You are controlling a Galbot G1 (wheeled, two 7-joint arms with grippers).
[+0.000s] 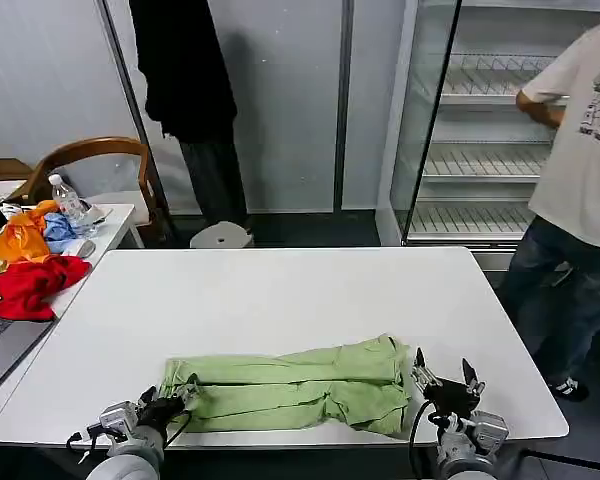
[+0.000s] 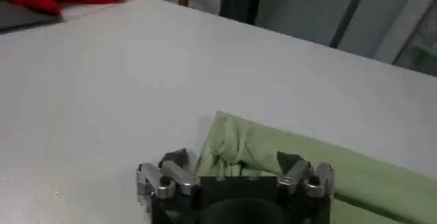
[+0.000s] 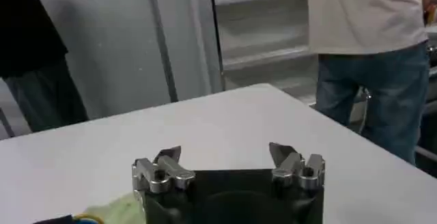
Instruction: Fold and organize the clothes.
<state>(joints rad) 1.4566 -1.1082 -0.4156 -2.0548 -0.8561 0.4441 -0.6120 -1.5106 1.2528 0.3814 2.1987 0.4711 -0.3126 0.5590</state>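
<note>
The clothes are one light green T-shirt (image 1: 290,385), folded into a long strip along the front edge of the white table (image 1: 280,290); no print shows. My left gripper (image 1: 172,392) sits at the strip's left end. In the left wrist view that gripper (image 2: 232,158) is open, fingers wide apart, with the bunched end of the T-shirt (image 2: 328,157) lying between them. My right gripper (image 1: 443,365) hovers just off the strip's right end. It is open (image 3: 225,151) over bare table, with a corner of green cloth (image 3: 119,208) beside its body.
A pile of red, orange and blue garments (image 1: 30,270) and a water bottle (image 1: 68,200) lie on a side table at the left, by a wooden chair (image 1: 90,160). A person (image 1: 580,180) stands at the shelves close to the table's right corner.
</note>
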